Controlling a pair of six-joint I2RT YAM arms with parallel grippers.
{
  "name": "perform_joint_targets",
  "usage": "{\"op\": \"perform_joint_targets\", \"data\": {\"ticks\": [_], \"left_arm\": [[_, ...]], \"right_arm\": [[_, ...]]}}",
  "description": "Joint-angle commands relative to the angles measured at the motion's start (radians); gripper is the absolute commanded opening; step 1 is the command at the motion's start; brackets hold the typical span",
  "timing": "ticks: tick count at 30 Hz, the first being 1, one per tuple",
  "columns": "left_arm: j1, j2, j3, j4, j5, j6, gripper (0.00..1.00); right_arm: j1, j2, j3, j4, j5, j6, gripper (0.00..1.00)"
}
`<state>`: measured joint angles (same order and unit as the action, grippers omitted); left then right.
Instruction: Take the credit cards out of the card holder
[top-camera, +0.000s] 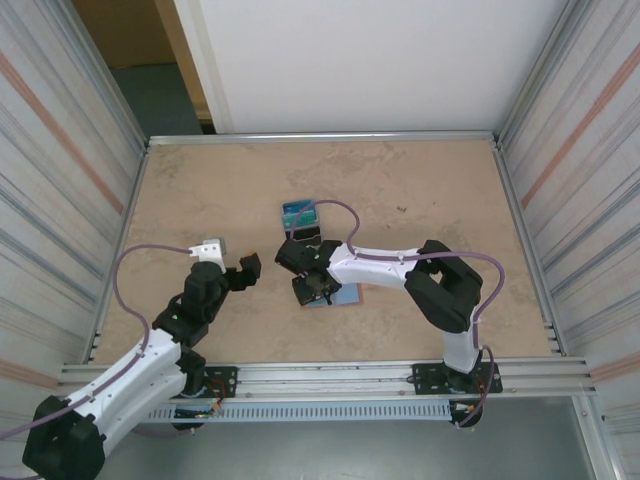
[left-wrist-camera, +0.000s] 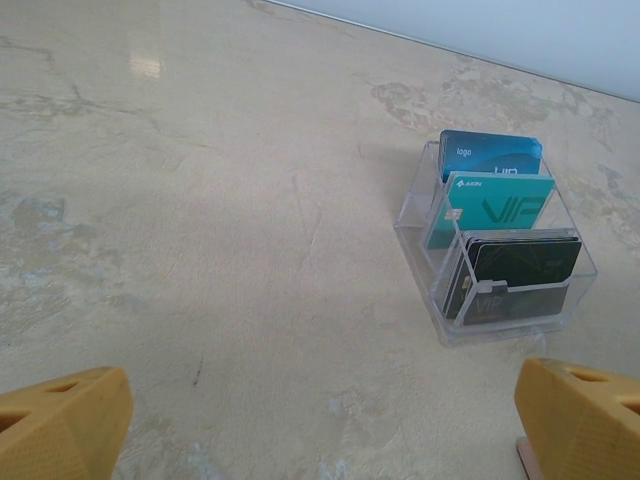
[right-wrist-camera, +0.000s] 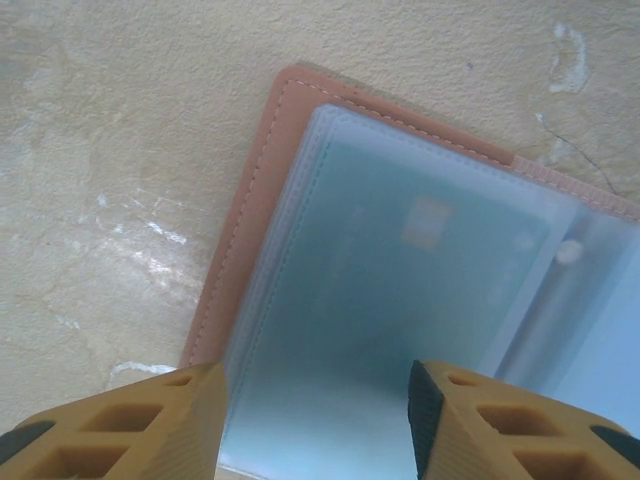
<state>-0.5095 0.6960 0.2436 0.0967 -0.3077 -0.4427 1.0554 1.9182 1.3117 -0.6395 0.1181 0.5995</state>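
Observation:
The card holder (right-wrist-camera: 248, 215), a salmon-pink wallet, lies open on the table with its blue-grey clear sleeves facing up. A teal credit card (right-wrist-camera: 400, 290) shows through the top sleeve. My right gripper (right-wrist-camera: 315, 385) hovers just over that sleeve, its fingers apart at either side of the page and nothing clamped between them. From above, the right gripper (top-camera: 312, 280) covers the left part of the card holder (top-camera: 347, 296). My left gripper (top-camera: 250, 270) stands wide open to the left of it, empty, its fingers (left-wrist-camera: 60, 420) well above bare table.
A clear acrylic card stand (left-wrist-camera: 432, 285) holds a blue card (left-wrist-camera: 490, 155), a teal card (left-wrist-camera: 500, 205) and black cards (left-wrist-camera: 525, 262); it sits behind the wallet (top-camera: 300, 213). Metal rails edge the table (top-camera: 200, 190), with bare tabletop on the left and right.

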Motion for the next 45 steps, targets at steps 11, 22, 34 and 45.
{"op": "perform_joint_targets", "data": {"ticks": [11,22,34,45], "left_arm": [[0.010,0.015,0.008,-0.032,-0.022,-0.014,0.99],[0.011,0.020,0.016,-0.046,-0.020,-0.002,0.99],[0.011,0.015,0.037,-0.064,-0.016,0.017,0.99],[0.012,0.016,0.056,-0.066,-0.013,0.038,0.99]], "right_arm": [[0.000,0.050,-0.018,-0.026,0.030,0.051,0.51],[-0.007,0.019,-0.049,0.009,0.015,0.057,0.31],[-0.032,-0.068,-0.095,0.068,-0.032,0.069,0.26],[-0.051,-0.091,-0.097,0.040,0.022,0.074,0.34]]}}
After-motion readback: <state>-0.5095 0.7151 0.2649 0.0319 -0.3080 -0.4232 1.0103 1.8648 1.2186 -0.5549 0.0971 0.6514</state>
